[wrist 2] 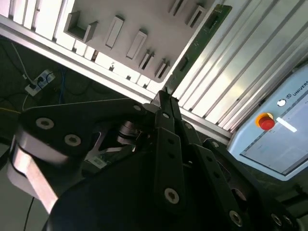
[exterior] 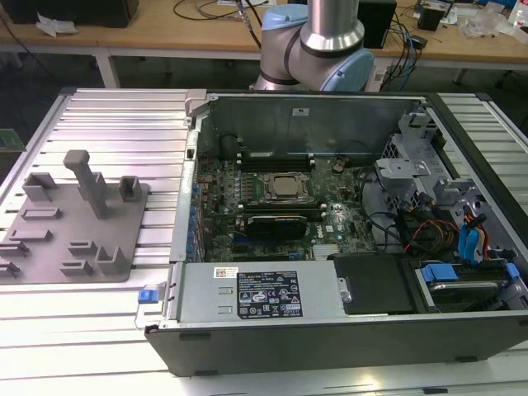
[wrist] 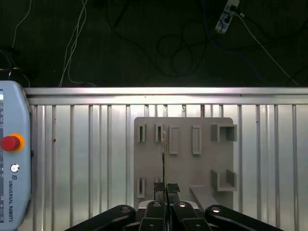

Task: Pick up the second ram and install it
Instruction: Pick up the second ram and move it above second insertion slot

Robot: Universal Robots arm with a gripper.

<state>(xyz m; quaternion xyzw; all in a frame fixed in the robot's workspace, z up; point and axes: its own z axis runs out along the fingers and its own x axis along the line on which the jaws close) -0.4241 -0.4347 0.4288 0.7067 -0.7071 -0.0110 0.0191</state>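
Observation:
My gripper [wrist 2: 164, 96] is shut on the second ram [wrist 2: 197, 43], a long green board with dark chips that sticks out from between the black fingertips. In the first wrist view the ram [wrist: 164, 154] appears edge-on as a thin line running out from the gripper [wrist: 166, 186]. It hangs well above the grey fixture [wrist: 183, 159], over its row of narrow slots. In the exterior view the same fixture [exterior: 78, 223] lies on the ribbed table at the exterior view's left. The open computer case [exterior: 330, 223] shows its motherboard, with black memory slots [exterior: 268, 158] beside the processor.
A teach pendant with a red button [wrist: 10, 143] lies on the ribbed metal table [wrist: 86, 159]. Past the table edge, cables and a power strip [wrist: 226, 17] lie on the dark floor. The arm's base [exterior: 330, 41] stands behind the case. Drive cages and wiring [exterior: 445, 214] fill the case's right side.

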